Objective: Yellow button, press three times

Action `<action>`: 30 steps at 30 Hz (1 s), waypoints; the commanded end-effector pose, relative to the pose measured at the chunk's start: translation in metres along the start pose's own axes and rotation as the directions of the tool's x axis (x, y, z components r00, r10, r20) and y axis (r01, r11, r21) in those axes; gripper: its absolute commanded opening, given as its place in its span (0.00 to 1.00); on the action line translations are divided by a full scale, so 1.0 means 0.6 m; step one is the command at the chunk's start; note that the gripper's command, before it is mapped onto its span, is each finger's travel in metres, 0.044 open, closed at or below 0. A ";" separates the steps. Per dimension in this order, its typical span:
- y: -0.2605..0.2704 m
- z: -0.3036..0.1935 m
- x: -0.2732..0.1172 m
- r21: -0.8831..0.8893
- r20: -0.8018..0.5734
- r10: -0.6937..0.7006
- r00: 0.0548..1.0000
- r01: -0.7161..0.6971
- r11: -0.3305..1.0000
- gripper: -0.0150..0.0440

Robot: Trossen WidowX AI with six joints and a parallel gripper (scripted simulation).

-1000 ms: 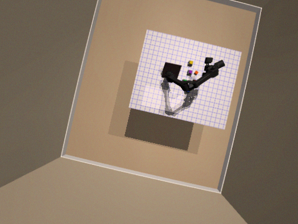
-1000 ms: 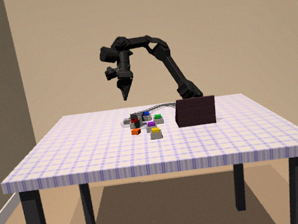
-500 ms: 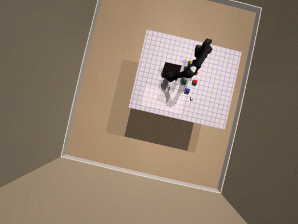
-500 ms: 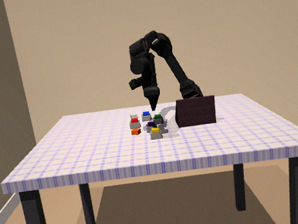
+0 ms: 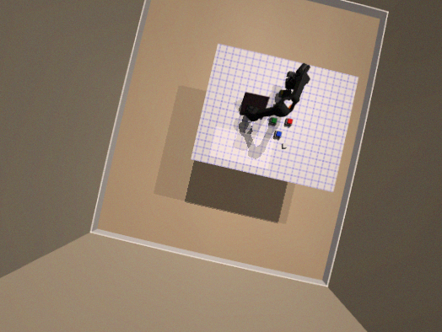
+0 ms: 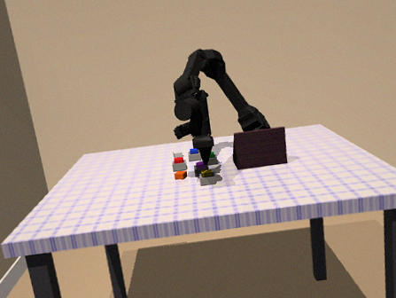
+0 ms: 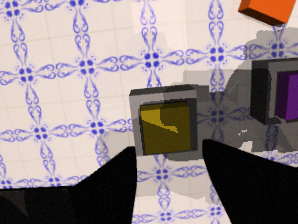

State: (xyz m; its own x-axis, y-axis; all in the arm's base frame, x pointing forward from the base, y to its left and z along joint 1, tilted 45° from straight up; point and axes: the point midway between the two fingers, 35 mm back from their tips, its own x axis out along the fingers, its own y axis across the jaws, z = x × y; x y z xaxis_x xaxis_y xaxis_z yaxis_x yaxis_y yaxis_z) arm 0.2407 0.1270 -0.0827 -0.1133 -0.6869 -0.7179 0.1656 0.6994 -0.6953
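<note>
The yellow button (image 6: 207,173) (image 7: 165,130) has a square yellow cap on a grey base. It stands near the middle of the wrist view, mostly in shadow, and its cap stands up from the base. In the top view the arm covers it. My gripper (image 6: 207,162) (image 7: 169,150) points down, partly open, with nothing between its fingers. Its tips look to be above the button, at the near edge of its base in the wrist view. The frames show no clear contact with the cap.
A purple button (image 6: 200,165) (image 7: 288,97) stands close beside the yellow one. An orange block (image 6: 180,175) (image 7: 270,9) lies nearby. Red (image 5: 288,121), green (image 5: 273,120) and blue (image 5: 277,134) buttons stand farther off. A tall dark box (image 5: 255,102) (image 6: 260,148) stands by the arm's base.
</note>
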 end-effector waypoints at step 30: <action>-0.003 0.000 0.060 -0.006 0.003 -0.005 1.000 0.005 1.000 0.29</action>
State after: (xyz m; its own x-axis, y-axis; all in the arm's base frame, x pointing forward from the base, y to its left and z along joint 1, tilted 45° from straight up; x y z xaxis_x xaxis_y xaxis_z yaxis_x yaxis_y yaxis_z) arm 0.2394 0.1070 -0.1042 -0.1063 -0.6835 -0.7222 0.1701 0.7031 -0.6904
